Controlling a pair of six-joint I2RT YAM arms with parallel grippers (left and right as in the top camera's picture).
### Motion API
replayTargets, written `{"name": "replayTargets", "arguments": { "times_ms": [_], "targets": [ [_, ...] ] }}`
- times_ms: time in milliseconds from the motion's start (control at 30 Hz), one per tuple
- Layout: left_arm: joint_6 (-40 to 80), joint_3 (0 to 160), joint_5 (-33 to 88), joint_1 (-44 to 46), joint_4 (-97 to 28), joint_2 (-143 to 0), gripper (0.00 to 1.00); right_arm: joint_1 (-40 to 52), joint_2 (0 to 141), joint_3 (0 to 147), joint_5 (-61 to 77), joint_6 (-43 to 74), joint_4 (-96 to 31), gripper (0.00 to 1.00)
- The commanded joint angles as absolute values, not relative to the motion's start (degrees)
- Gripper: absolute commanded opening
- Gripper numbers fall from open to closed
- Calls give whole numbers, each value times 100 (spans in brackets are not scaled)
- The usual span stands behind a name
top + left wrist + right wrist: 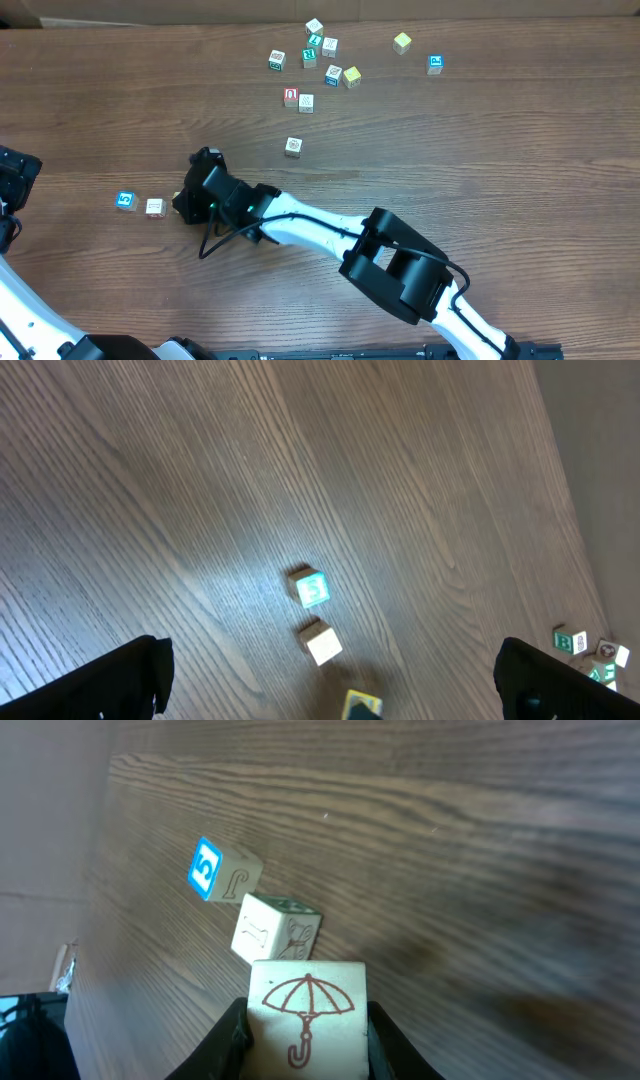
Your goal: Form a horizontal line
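since the right gripper (307, 1045) clamps the umbrella cube (305, 1005) at 3 o'clock of the white cube (154, 207), a skewed drop could nudge it.

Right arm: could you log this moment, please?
right gripper shut on umbrella cube | beside whitish cube, blue cube | left gripper open

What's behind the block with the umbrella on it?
A whitish block, then a blue-faced block beyond it. The umbrella block covers the whitish block's near edge, so touching is unclear.

Wood-grain table (500, 150), red-faced cube (291, 96) near the far side — yellow cube (402, 42) well apart
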State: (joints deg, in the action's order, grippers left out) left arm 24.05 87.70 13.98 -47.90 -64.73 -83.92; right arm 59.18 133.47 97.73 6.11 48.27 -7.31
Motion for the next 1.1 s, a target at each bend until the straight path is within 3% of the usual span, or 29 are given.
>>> {"name": "replayTargets", "arguments": {
  "times_ms": [0, 100, 500, 633, 700, 733, 833, 967, 1067],
  "targets": [
    [2405, 8833, 1496, -4792, -6471, -8372, 100, 6080, 13450, 9782, -95, 5037, -506, 27],
    [2403, 8833, 1503, -4724, -6469, -8374, 100, 6112, 13509, 9782, -336, 5146, -443, 32],
    [2403, 8833, 1505, -4672, -6469, -8374, 100, 6117, 13729, 9782, -906, 5424, -148, 40],
    [2403, 8833, 1505, -4672, -6471, -8374, 100, 6003, 13579, 9926, -939, 4807, -60, 45],
    [2403, 8833, 1496, -4672, -6466, -8374, 100, 5878, 13268, 10062, -943, 4547, -392, 52],
    [2403, 8833, 1494, -4672, -6462, -8374, 100, 5749, 12975, 10123, -941, 4532, -729, 68],
    [2403, 8833, 1498, -4672, -6460, -8374, 99, 5389, 12381, 10134, -943, 4525, -1483, 73],
    [2403, 8833, 1507, -4659, -6469, -8374, 100, 4587, 12108, 10134, -939, 3865, -1973, 89],
    [2403, 8833, 1507, -4571, -6469, -8374, 100, 3876, 12189, 10121, -941, 3070, -2204, 89]
  ]
}}
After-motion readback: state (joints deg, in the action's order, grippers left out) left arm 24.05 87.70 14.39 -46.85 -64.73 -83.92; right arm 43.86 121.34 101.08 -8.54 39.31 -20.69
